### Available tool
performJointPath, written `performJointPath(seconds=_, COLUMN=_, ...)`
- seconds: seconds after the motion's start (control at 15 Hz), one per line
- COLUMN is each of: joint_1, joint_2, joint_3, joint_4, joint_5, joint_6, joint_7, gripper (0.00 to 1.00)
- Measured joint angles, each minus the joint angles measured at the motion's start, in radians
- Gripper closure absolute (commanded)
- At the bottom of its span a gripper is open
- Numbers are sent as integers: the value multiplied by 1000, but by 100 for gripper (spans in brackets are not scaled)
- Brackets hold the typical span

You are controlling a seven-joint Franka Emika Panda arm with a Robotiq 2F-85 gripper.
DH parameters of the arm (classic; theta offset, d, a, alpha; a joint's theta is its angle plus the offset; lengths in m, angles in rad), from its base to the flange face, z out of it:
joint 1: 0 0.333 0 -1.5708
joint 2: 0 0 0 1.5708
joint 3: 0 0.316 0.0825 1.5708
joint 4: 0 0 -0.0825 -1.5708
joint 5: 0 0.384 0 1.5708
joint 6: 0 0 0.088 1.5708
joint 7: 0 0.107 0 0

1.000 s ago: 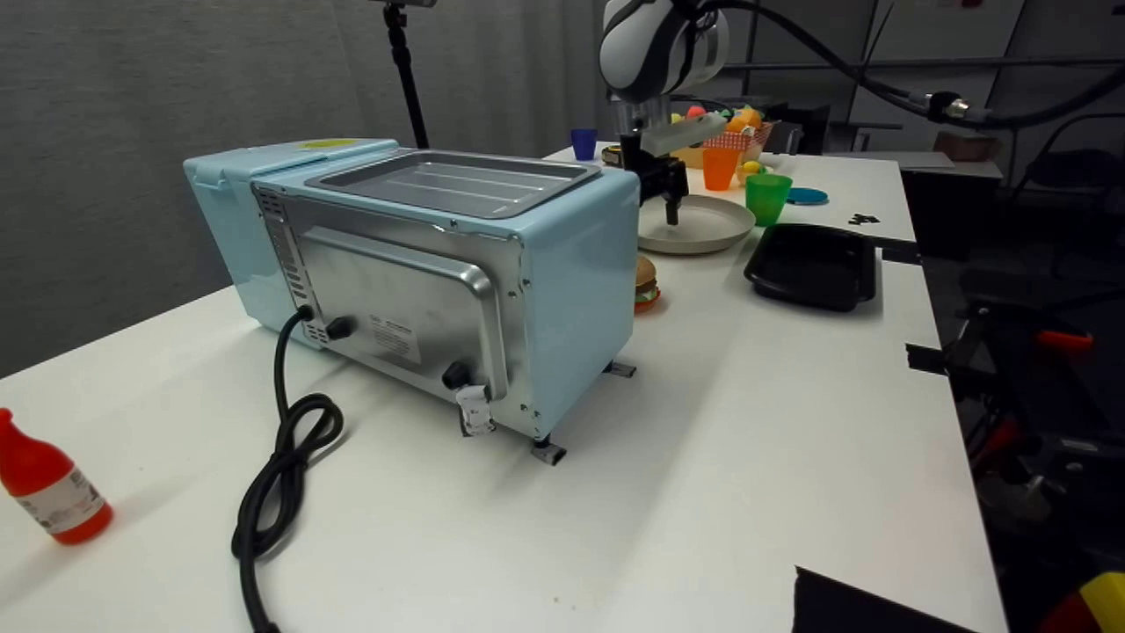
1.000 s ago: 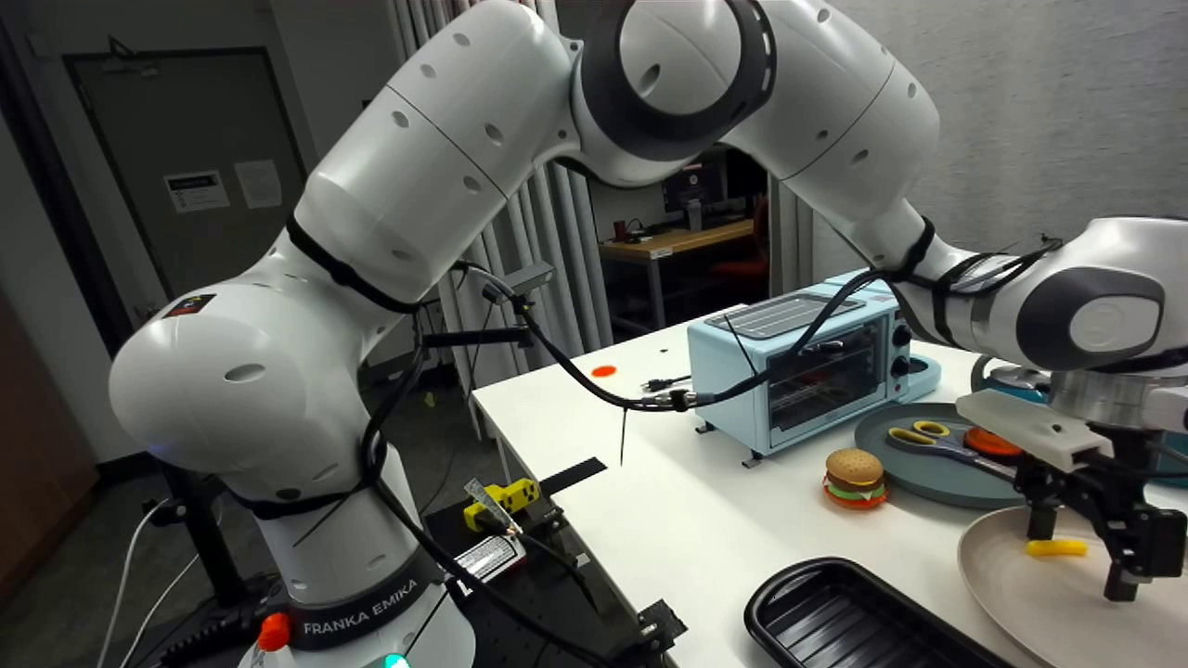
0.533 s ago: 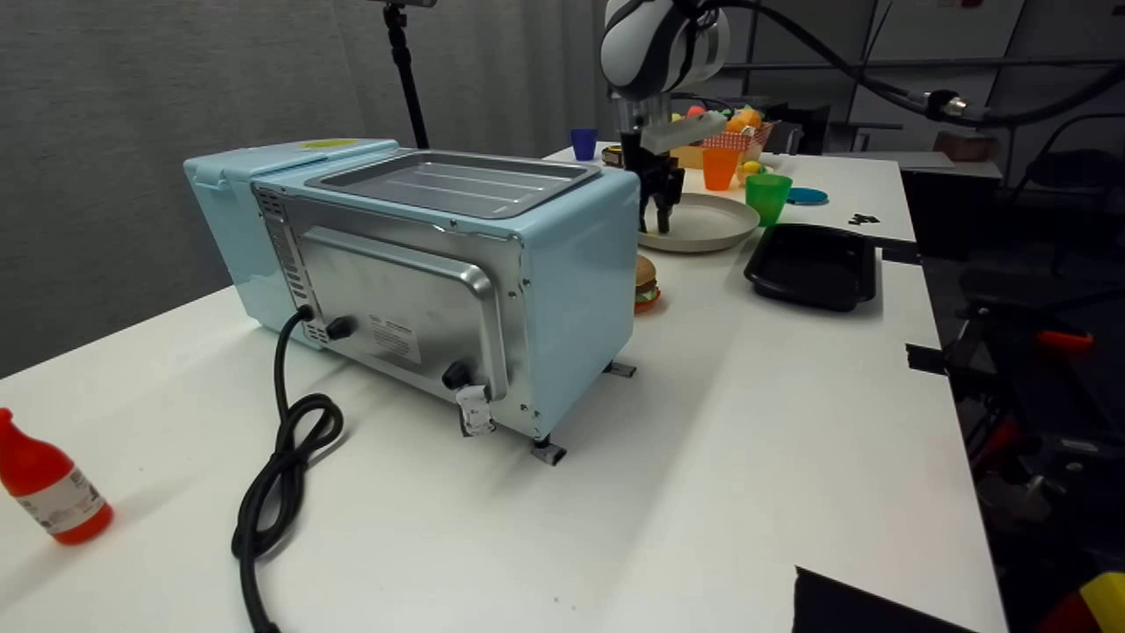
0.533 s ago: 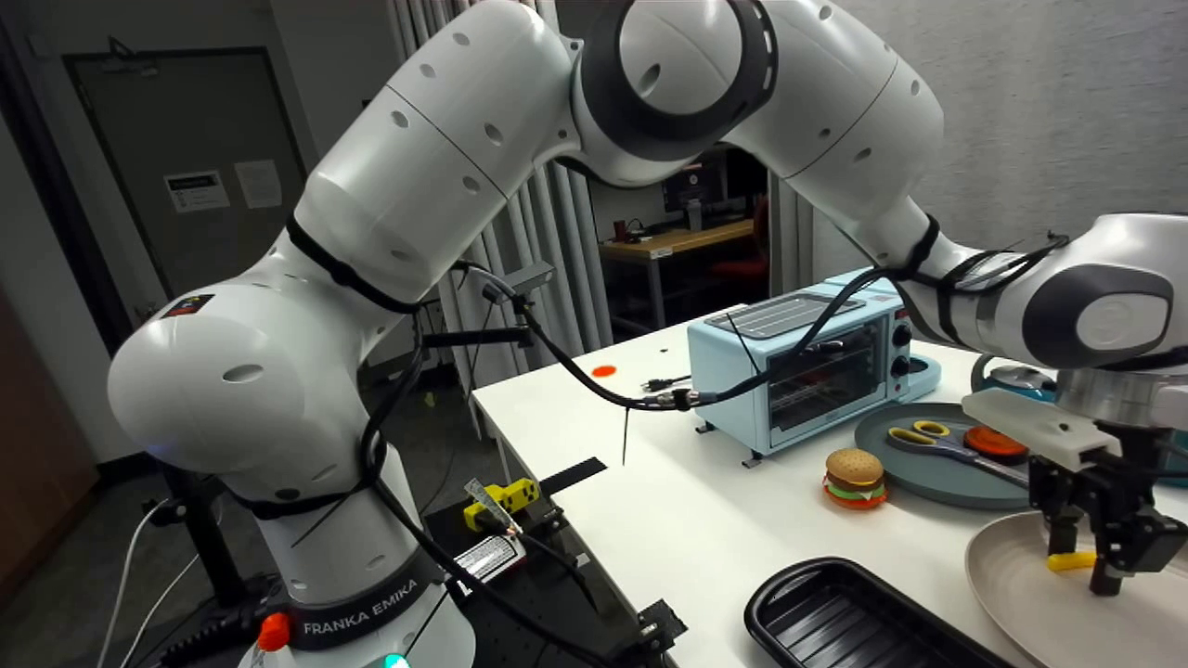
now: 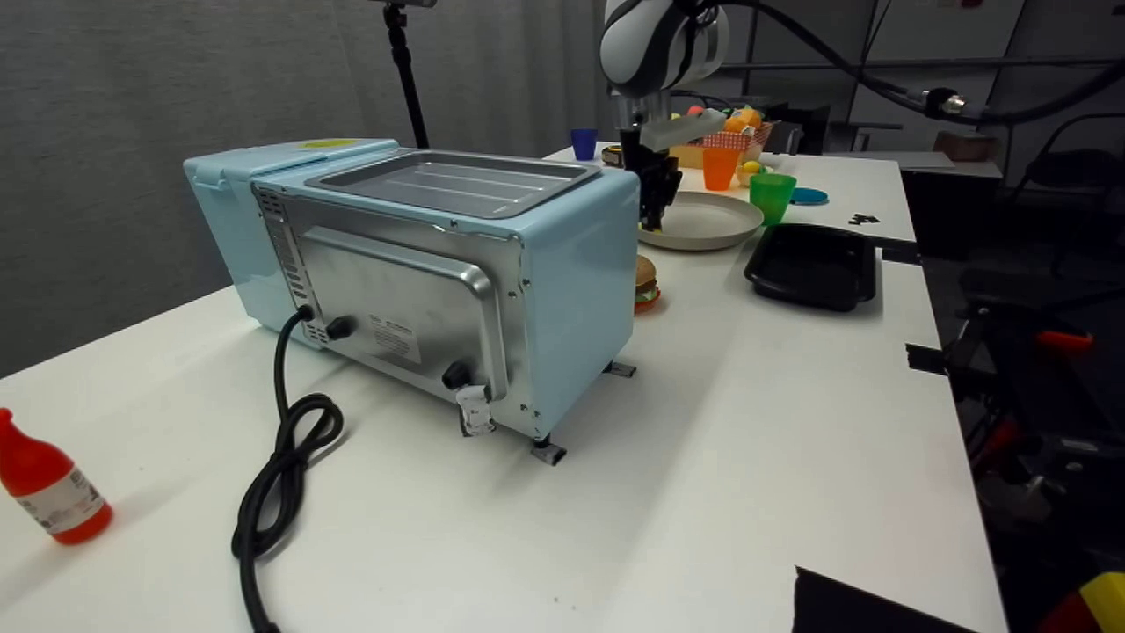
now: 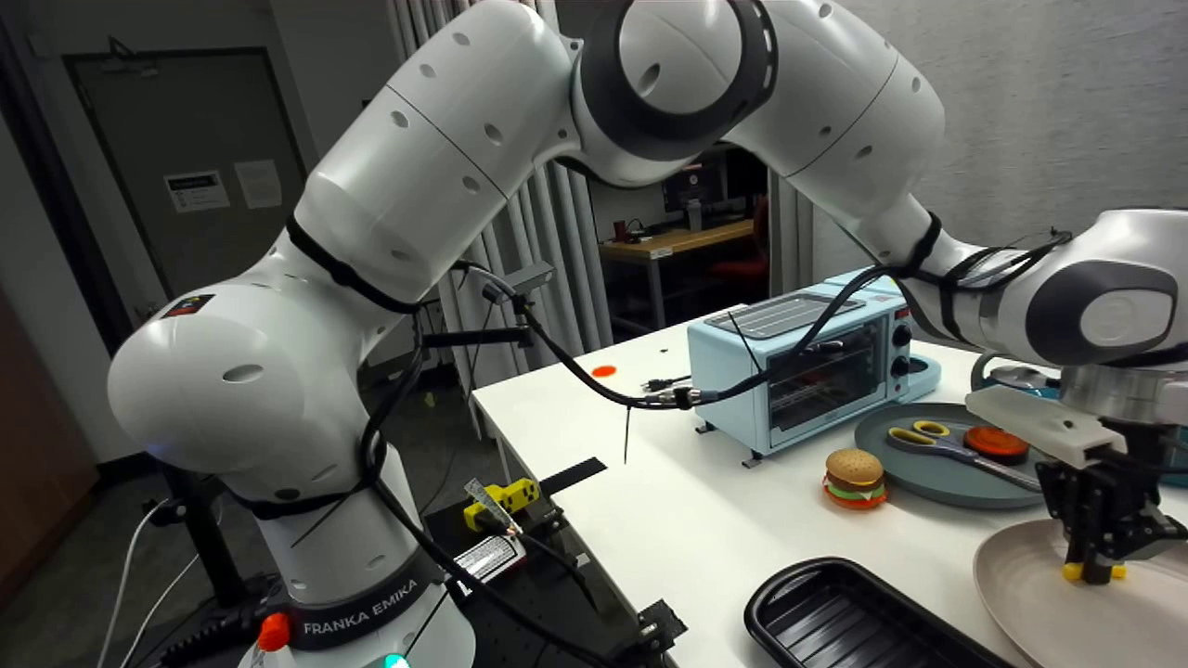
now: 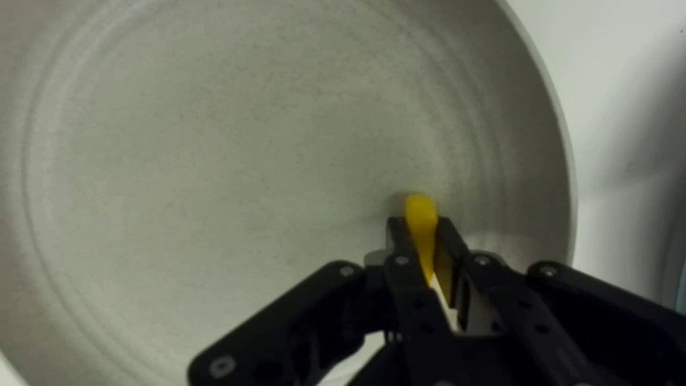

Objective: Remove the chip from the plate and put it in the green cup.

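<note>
The yellow chip (image 7: 421, 212) is pinched between the fingertips of my gripper (image 7: 420, 228) in the wrist view, one end poking out ahead of them. In an exterior view, both ends of the chip (image 6: 1073, 571) show on either side of the gripper (image 6: 1091, 568). The fingers are low over the whitish plate (image 6: 1030, 589), inside its rim; whether the chip still touches the plate I cannot tell. The green cup (image 5: 772, 199) stands upright right beside the plate (image 5: 716, 224) in an exterior view. It is outside the wrist view.
A black tray (image 5: 813, 272) lies near the plate and the cup. Behind stands an orange cup (image 5: 721, 167). A toy burger (image 6: 854, 478), a grey-green plate (image 6: 933, 489) bearing scissors, and a light blue toaster oven (image 6: 733, 371) are close by.
The gripper's fingers have come together on the chip, from wide apart a second ago, and sit slightly lower. The plate has slid a little, and the green cup has shifted slightly with it.
</note>
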Motion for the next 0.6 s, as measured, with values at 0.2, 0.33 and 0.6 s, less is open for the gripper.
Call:
performJointPath(seconds=0.2, joint_1=0, joint_2=-19, joint_3=-8, joint_4=-6, joint_5=-3, joint_6=0, joint_7=0, gripper=96)
performJointPath(seconds=0.33, joint_1=0, joint_2=-50, joint_3=-16, joint_4=-24, joint_5=-8, joint_6=0, joint_7=0, gripper=96)
performJointPath(seconds=0.6, joint_1=3, joint_2=-154, joint_3=-31, joint_4=-107, joint_5=-29, joint_6=0, joint_7=0, gripper=96)
